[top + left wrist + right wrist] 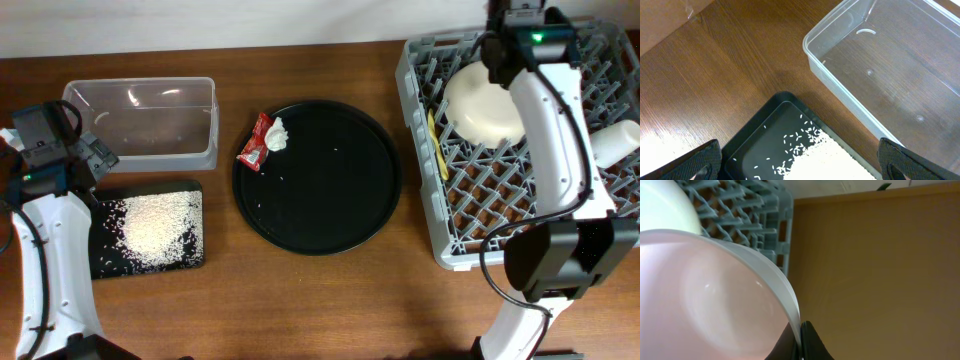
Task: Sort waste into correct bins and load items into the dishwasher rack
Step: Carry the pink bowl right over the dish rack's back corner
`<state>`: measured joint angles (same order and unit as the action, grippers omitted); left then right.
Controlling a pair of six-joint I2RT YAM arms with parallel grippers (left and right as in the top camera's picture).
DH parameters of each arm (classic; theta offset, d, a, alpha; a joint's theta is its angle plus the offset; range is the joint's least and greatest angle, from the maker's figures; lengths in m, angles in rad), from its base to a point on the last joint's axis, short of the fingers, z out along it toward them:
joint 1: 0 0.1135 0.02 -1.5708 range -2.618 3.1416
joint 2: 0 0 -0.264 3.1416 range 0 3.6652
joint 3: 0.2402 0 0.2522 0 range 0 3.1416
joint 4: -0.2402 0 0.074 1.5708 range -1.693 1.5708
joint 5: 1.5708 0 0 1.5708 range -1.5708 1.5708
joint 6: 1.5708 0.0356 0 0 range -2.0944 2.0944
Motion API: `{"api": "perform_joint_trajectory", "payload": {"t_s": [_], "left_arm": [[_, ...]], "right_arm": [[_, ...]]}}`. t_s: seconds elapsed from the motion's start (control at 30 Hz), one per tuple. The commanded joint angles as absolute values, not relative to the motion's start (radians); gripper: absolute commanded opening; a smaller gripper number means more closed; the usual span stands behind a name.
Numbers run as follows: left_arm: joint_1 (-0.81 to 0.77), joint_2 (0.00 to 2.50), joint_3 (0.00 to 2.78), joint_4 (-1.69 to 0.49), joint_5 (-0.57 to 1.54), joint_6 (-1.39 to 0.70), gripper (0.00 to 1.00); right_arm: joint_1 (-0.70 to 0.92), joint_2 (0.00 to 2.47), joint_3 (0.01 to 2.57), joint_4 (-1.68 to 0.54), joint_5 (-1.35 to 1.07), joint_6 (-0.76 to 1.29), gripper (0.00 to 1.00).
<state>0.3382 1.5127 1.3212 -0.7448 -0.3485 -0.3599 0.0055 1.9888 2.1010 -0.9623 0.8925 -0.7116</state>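
Note:
My right gripper (801, 341) is shut on the thin rim of the small pink bowl (705, 300), held over the far edge of the grey dishwasher rack (425, 60). Overhead, that gripper (500, 62) sits beside the large cream bowl (485, 102) lying in the rack. A white cup (616, 141) and a yellow utensil (437, 146) also lie in the rack. My left gripper (797, 165) is open above the corner of the shallow black tray (755, 137), which holds the rice heap (155, 224). The clear tub (145, 118) is empty. The red wrapper (254, 148) and tissue scrap (277, 133) lie on the round tray's left edge.
The large round black tray (330, 190) lies mid-table between the bins and the rack, with a few stray rice grains on it. Bare wooden table (300, 300) runs along the front. A wall borders the table's far edge.

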Motion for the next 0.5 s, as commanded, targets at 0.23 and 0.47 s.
{"api": "perform_joint_trajectory", "payload": {"t_s": [0.23,0.47], "left_arm": [[0.341,1.492,1.333,-0.743,-0.348,-0.369,0.99],[0.341,1.492,1.333,-0.743,-0.348,-0.369,0.99]], "right_arm": [[0.047,1.99,2.113,-1.039,1.026,-0.831,0.04],[0.123,1.99,2.113,-1.055,1.025,-0.956,0.05]]}}
